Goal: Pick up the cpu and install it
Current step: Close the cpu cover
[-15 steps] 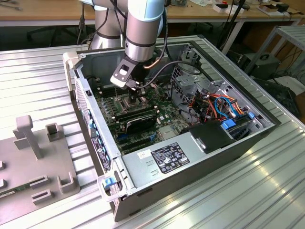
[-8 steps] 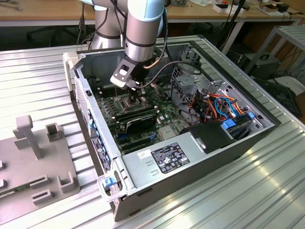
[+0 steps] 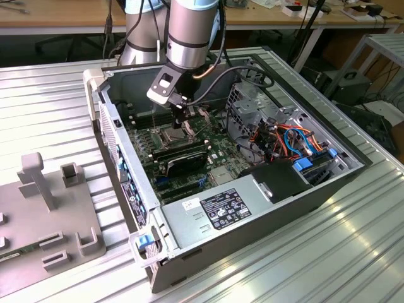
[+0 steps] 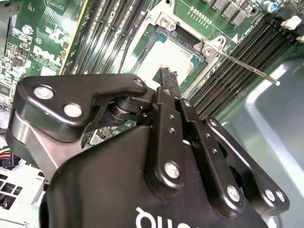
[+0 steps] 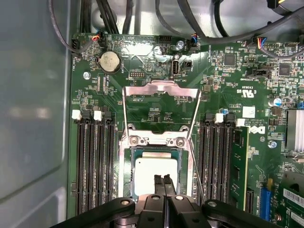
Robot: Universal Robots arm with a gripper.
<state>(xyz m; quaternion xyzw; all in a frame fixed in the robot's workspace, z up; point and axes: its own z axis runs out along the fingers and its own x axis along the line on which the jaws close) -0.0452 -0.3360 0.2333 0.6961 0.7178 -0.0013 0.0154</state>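
The cpu (image 5: 153,172), a pale silver square, lies flat in the motherboard socket (image 5: 128,180), whose hinged metal frame (image 5: 160,87) stands folded back. My gripper (image 5: 163,179) hovers just over the chip's edge with its two black fingertips pressed together and nothing between them. The second wrist view has the same shut fingertips (image 4: 166,74) over the cpu (image 4: 164,56), with the socket's thin lever rod (image 4: 243,64) sticking out to the side. In the exterior view my gripper (image 3: 180,121) reaches down into the open computer case (image 3: 126,158) above the socket.
Black memory slots (image 5: 92,161) flank the socket on both sides. A long black card (image 3: 180,158) lies beside the socket, the power supply (image 3: 221,211) is at the case's near end, and cable bundles (image 3: 284,136) are on the exterior view's right. A grey fixture tray (image 3: 44,214) sits outside on the exterior view's left.
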